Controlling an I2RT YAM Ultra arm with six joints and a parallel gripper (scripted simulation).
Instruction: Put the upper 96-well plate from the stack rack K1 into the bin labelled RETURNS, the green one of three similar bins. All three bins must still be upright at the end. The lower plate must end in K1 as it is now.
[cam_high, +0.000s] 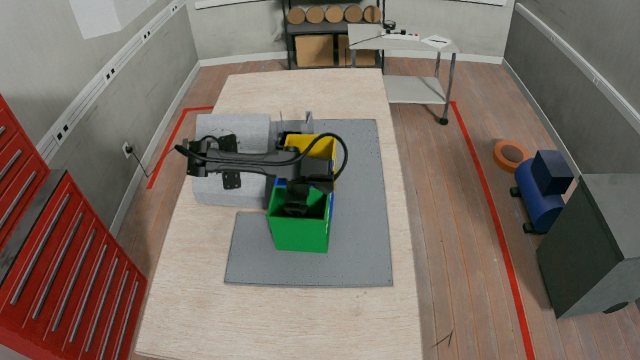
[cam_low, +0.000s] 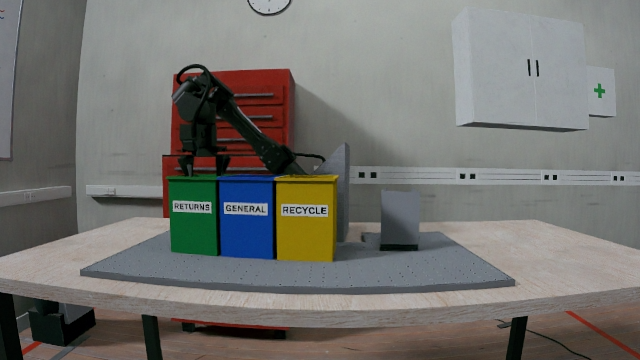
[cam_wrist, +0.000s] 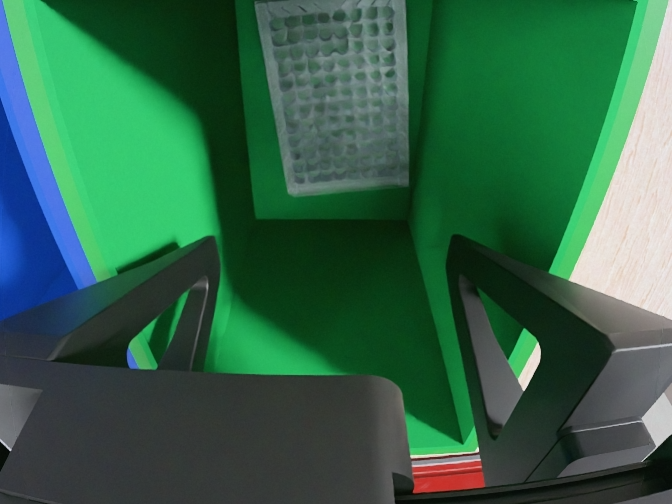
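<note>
The green RETURNS bin stands upright at the left end of a row of three bins; it also shows in the overhead view. A clear 96-well plate lies inside it, at the bottom against the far wall. My gripper hangs just above the bin's open top, fingers open and empty; it also shows in the side view. Rack K1 stands to the right of the bins; its lower plate is hidden from view.
The blue GENERAL bin and the yellow RECYCLE bin stand upright right of the green one, all on a grey perforated mat. My arm's grey base block sits at the mat's left.
</note>
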